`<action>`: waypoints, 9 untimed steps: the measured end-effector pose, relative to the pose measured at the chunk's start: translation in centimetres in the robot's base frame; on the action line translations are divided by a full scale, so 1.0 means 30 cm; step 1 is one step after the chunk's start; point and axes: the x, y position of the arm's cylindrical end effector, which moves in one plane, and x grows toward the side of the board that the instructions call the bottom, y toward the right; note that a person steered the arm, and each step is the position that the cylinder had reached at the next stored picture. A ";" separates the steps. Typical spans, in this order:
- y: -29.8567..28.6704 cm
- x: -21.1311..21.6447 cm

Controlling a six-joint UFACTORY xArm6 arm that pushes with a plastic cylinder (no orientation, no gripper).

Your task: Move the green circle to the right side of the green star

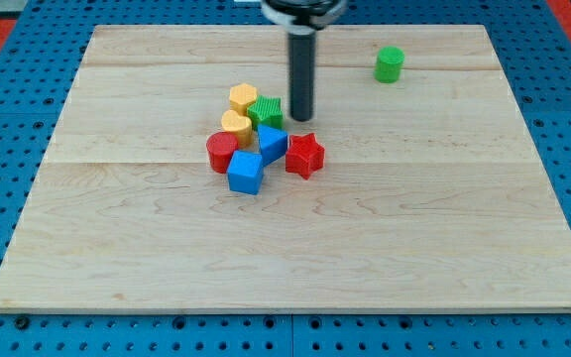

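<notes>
A dark rod hangs over a pale wooden board (444, 258), its tip (301, 119) grasping nothing, since it has no jaws and can only push; the tip stands just to the view's right of the green star (266, 111) and well apart from the green circle (390, 64), which sits alone near the view's top right; the star is packed into a cluster with a yellow hexagon (243, 97) and a yellow heart (235, 123) on its left, a red cylinder (222, 152), two blue blocks (272, 143) (246, 173) and a red star (304, 155) below; the circle looks like a small, hard, light plastic piece that should slide easily on smooth wood yet may roll off a glancing push because its side is round; there is no holding it, so contact belongs on its far right side, square through the middle, driving it leftward toward the open spot beside the star where the tip now stands
</notes>
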 end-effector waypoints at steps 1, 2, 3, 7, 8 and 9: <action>0.412 -0.069; 0.644 -0.275; 0.599 -0.406; 0.096 -0.414; 0.030 -0.403; -0.009 -0.280</action>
